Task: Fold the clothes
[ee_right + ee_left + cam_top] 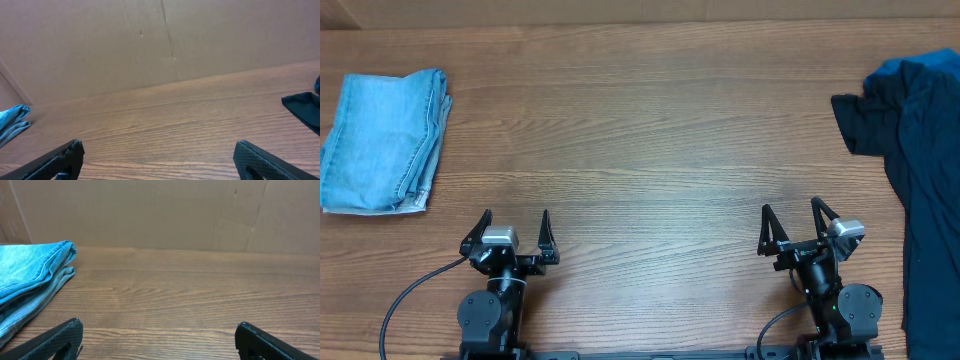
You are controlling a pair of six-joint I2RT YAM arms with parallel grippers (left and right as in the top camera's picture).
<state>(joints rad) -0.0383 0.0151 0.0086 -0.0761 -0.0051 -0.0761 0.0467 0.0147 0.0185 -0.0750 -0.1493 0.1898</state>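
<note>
The left tool [515, 222] sits at the near edge of the tabletop [650, 130], its two black fingers spread wide with only bare wood between them; it grips nothing. The right tool [790, 212] stands the same way on the other side, fingers fully apart and empty, turned slightly towards the left. Both point away from the bases, across the tabletop. A black cable [405, 300] curves out from the left arm's base, and another loops by the right base.

Each wrist view shows the two finger ends low in the corners, with wood grain running across between them.

The tabletop is brown wood-grain laminate with long streaks running left to right. Its whole middle stretch carries nothing.

The jeans [385, 140] lie at the far left, well apart from the left tool. They are light-blue denim folded into a neat stack, with the layered edges on the right side. In the left wrist view the stack shows at the left edge, flat on the wood. The right wrist view catches only a small corner of it, far to the left.

The dark clothes [925, 180] lie at the right edge, unfolded and rumpled, running down past the right arm's base and out of view. A brighter blue patch shows at their top.

Behind the tabletop stands a plain brown cardboard wall [150, 215], creased and seamed in places.
</note>
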